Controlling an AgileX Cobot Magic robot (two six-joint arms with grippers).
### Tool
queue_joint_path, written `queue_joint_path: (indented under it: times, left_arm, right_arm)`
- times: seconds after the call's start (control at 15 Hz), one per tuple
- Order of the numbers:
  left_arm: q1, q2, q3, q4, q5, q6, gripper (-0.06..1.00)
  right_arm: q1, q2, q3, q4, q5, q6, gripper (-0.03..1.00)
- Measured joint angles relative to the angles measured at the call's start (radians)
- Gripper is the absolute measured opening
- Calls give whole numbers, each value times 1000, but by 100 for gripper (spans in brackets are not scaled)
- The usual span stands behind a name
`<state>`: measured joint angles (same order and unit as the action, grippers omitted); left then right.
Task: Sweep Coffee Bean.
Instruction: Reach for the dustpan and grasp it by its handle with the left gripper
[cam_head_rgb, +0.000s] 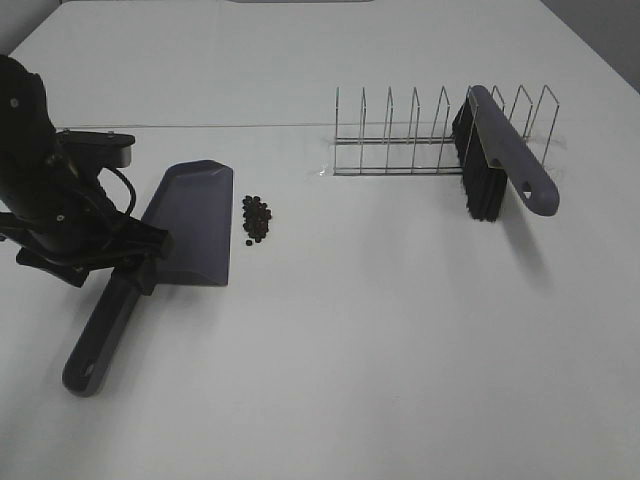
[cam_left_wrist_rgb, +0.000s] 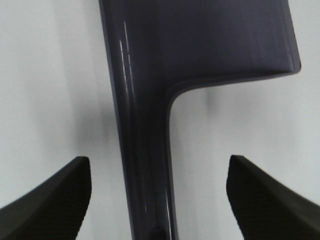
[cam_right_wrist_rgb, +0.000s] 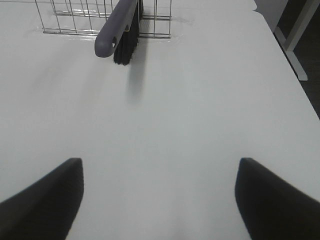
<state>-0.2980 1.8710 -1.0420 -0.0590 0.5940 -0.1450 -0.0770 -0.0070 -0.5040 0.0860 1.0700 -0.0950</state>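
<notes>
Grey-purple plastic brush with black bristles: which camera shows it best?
Exterior high: the whole grey-purple brush shows, handle and bristles, propped in the metal wire rack. The right wrist view shows it far off, partly cut by the frame edge. The left wrist view shows none of it.

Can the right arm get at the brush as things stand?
Probably yes. The right gripper is open, only bare table lies between it and the brush, whose handle sticks out of the wire rack toward it.
</notes>
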Motion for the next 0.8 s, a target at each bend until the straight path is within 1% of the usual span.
queue_joint_path:
  times: [0.13, 0.27, 0.47, 0.8]
  left_arm:
    - [0, 28, -5, 3, -45, -5, 72]
    - [0, 56, -25, 4, -52, -5, 72]
    - [0, 101, -66, 4, -28, -6, 72]
    - [0, 158, -85, 19, 3, -6, 72]
  right_arm:
    - [0, 0, 0, 0, 0, 0, 79]
    - [0, 0, 0, 0, 0, 0, 79]
    - [0, 0, 0, 0, 0, 0, 79]
    - [0, 0, 0, 0, 0, 0, 79]
